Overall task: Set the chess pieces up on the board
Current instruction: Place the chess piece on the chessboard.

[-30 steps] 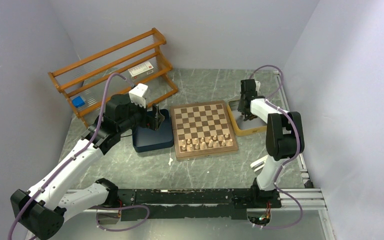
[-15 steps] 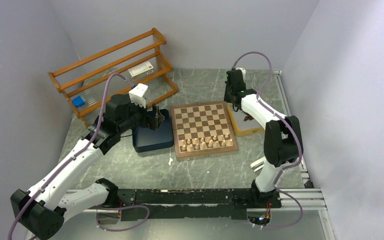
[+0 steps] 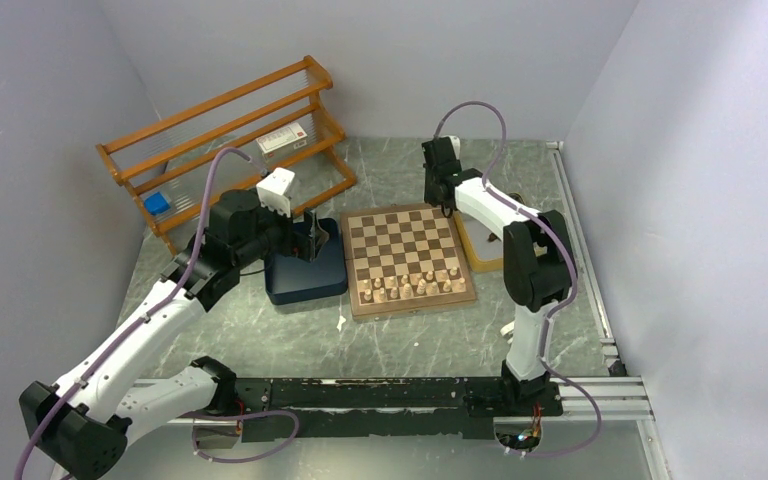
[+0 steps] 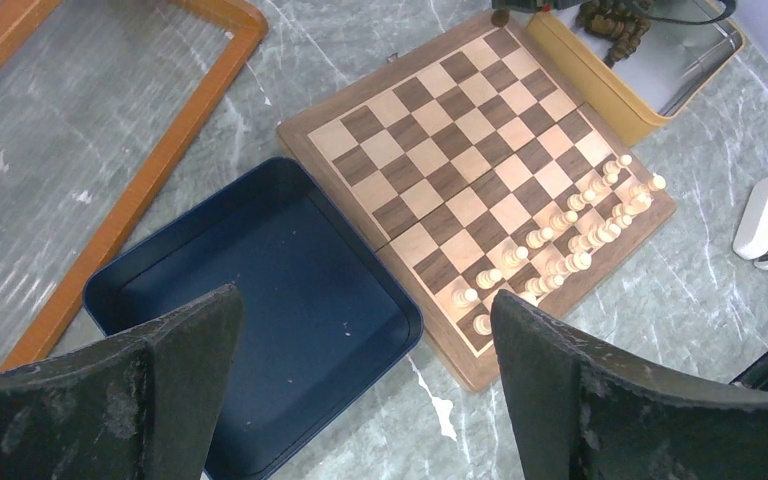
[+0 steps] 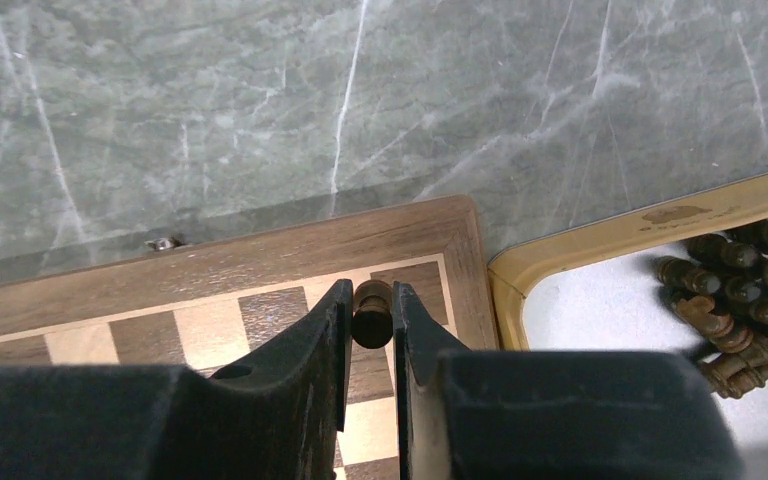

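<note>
The right gripper (image 5: 370, 290) pinches 1 small dark brown wooden chess piece (image 5: 371, 318) between its 2 black fingers. In the right wrist view the piece sits at the bottom middle, over a corner of the square wooden chessboard with light and dark brown checks (image 5: 260, 255). I cannot tell if the piece touches the chessboard. At the right edge of that picture, more dark brown chess pieces (image 5: 740, 290) lie in a heap in a yellow tray (image 5: 600, 238) just beside the chessboard.

In the top view, pale cream wooden chess pieces (image 3: 412, 286) stand in 2 rows along the bottom edge of the chessboard. The left gripper (image 4: 365, 293) hangs above a dark blue square tray (image 4: 260, 250), left of the chessboard, with its jaws spread wide. An orange wooden rack (image 3: 225, 130) stands at the upper left.
</note>
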Robot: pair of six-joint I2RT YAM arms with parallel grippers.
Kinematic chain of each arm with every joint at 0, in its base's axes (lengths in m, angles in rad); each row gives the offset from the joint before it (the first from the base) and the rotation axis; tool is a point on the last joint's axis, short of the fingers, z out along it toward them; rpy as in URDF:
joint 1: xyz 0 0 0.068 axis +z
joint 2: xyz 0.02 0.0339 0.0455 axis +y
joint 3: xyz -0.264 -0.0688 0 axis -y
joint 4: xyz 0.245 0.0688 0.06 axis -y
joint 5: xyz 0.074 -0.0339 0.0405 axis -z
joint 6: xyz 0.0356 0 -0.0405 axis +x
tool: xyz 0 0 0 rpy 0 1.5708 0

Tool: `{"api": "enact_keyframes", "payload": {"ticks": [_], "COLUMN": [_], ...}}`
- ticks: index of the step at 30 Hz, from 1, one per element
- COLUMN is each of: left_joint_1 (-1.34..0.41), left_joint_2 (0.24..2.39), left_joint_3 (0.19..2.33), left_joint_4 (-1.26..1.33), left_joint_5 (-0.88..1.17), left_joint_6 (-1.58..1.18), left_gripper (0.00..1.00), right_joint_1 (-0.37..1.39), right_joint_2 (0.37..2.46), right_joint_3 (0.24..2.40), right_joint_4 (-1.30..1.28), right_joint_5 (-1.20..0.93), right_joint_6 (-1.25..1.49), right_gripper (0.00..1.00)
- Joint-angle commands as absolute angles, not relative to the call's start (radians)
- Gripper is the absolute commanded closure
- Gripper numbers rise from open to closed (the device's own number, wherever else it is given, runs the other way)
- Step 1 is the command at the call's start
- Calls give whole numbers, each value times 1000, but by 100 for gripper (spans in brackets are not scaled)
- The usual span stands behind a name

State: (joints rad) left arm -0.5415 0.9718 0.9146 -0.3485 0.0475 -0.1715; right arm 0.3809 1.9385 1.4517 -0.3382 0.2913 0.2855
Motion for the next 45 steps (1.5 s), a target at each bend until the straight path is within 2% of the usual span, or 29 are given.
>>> {"api": "enact_keyframes", "payload": {"ticks": [1,34,45], "left_joint_1": [-551,-551,-552], "left_joint_2": [949,949,951], "left_joint_3": [905,905,905], "left_joint_4": [-335,-337,-337], "left_joint_5": [35,32,33], "left_joint_6": [-161,-160,-161], "left_gripper": [2,2,2], "right_joint_1": [379,357,353], "right_joint_2": [1969,2023,2039], "right_joint_3": [1501,1468,1468], "right_joint_4": [-390,-406,-409], "right_joint_5": [318,321,321], "right_joint_6": [299,333,333], "right_gripper": [83,82,77]}}
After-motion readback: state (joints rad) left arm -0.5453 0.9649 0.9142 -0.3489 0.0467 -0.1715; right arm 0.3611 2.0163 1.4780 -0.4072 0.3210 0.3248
